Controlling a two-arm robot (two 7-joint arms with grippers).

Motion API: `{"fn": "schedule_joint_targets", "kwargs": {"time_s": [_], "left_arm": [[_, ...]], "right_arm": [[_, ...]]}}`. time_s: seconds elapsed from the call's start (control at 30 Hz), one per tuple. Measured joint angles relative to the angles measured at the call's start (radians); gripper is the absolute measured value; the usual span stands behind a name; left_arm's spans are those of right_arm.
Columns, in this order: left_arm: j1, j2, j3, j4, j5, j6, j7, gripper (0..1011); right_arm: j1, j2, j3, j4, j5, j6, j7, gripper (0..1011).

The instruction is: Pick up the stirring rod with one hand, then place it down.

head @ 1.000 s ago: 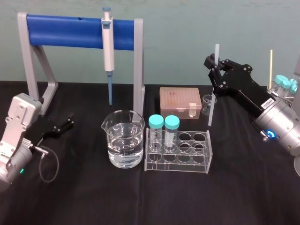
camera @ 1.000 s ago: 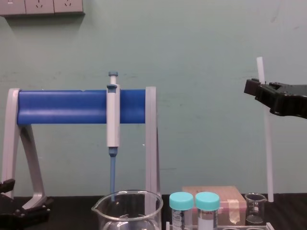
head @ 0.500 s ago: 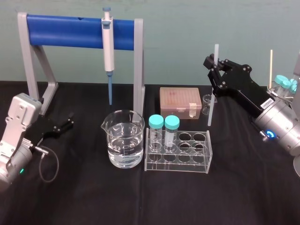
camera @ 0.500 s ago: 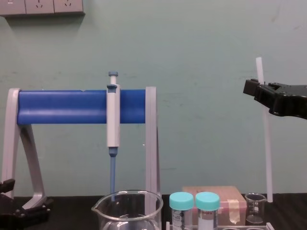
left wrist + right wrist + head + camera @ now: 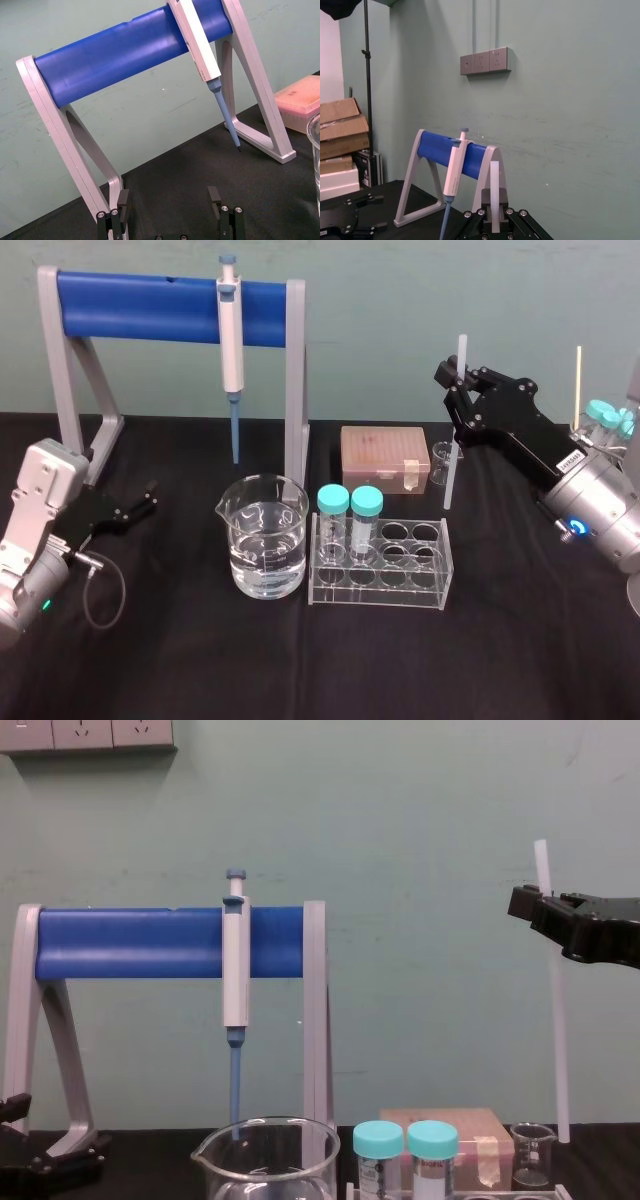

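Right end effector [image 5: 458, 382], closed on the stirring rod [image 5: 451, 465]. The rod is gripped in its upper part and is held nearly upright, a short length projecting above the fingers and the longer length hanging below. It is located just beyond the right end of the tube rack [image 5: 380, 562], with its lower tip close beside the small beaker [image 5: 440, 462] that stands behind the rack. In the chest view the tip [image 5: 563, 1135] is seen above the level of the beaker's base, so the rod is judged to be clear of the surface [image 5: 300, 660]. In the right wrist view the rod [image 5: 495, 187] is shown clamped between the two fingers.

Left end effector [image 5: 140, 505], parked low over the surface well to the left of the rack; its fingers [image 5: 122, 205] are seen set wide apart with nothing between them.

Progress: the pick-up is judged complete, since the rod is carried by one end effector alone. The second half is not yet done: the rod is to be lowered, laid on the surface and released.
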Motion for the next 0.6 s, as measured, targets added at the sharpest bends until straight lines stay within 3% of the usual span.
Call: {"fn": "schedule_joint_targets", "kwargs": {"time_s": [0.6], "left_arm": [[0.000, 0.000, 0.000, 0.000, 0.000, 0.000, 0.000, 1000]], "right_arm": [[-0.002, -0.003, -0.013, 0.006, -0.001, 0.008, 0.000, 72]]}}
